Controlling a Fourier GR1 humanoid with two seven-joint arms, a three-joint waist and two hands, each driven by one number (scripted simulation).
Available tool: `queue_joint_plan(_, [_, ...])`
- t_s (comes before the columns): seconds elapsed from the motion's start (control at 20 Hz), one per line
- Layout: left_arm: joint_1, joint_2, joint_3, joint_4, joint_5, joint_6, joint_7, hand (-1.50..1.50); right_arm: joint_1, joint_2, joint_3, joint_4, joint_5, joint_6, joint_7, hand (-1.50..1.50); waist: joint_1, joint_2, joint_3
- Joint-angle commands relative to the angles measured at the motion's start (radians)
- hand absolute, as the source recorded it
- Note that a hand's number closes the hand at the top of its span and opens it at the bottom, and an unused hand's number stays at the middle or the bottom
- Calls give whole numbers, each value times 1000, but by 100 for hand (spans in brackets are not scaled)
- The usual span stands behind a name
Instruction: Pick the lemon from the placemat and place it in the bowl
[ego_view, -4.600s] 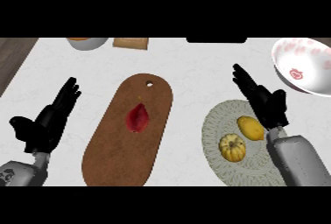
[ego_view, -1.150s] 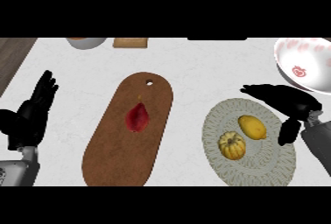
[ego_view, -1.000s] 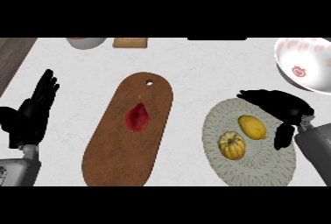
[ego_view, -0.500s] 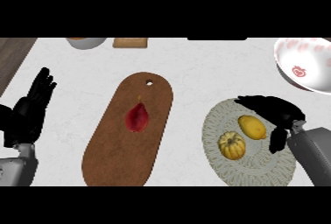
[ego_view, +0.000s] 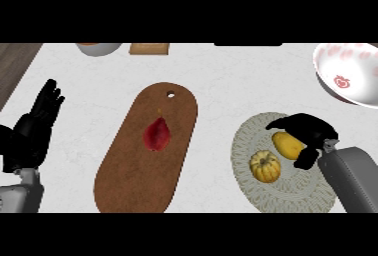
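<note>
Fingers of the black right hand (ego_view: 308, 131) curl down over the yellow oval lemon (ego_view: 288, 144), thumb low on the fruit's near right side and the rest arched over its far end, so the hand reads as closing round the fruit for a lift, though it has not fully wrapped it and the lemon lies on the mat; I cannot tell whether every fingertip touches the skin. That fruit rests on the right part of the round pale woven placemat (ego_view: 258, 195), which sits at the near right of the white speckled counter (ego_view: 221, 75), and just beside it to the near left lies a small ribbed orange-yellow pumpkin-like gourd (ego_view: 266, 166), close enough that the closing hand must take the lemon alone. At the near left edge the black left hand (ego_view: 33, 135) stands with straight spread fingers pointing up, resting and holding nothing. Between the two hands lies a long brown wooden cutting board (ego_view: 140, 175) with a hole at its far end, bearing one dark red pepper-like piece (ego_view: 157, 134) at its middle. Farther right, partly cut by the frame, stands the white bowl with red markings (ego_view: 347, 75), well apart from the mat and showing nothing inside; it is the likely goal. At the far edge a small grey bowl (ego_view: 98, 48) and a tan flat item (ego_view: 149, 48) are only partly seen.
</note>
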Motion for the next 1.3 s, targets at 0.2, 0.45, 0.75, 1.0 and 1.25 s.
queue_joint_plan(0.2, [-1, -11, 34, 72, -6, -40, -63, 0, -111, 72, 5, 255, 62, -100, -135, 150, 8, 3, 0])
queue_joint_plan(0.45, [-6, -13, 49, 30, -11, -32, -16, 0, -104, 138, -3, 288, 88, -179, -123, 150, 7, 1, 0])
queue_joint_plan(0.75, [-22, -26, 45, 21, -25, -46, -3, 0, -58, 105, -74, 212, 92, -288, -129, 150, -2, 0, 0])
queue_joint_plan(1.0, [-12, -44, 33, 43, -51, -26, -34, 0, -189, 138, -200, 265, 64, -286, 72, 150, 3, 1, 0])
queue_joint_plan(1.25, [-23, -41, 34, -8, -45, -34, 28, 0, -216, 121, -245, 185, 58, -321, 140, 150, -2, -3, 0])
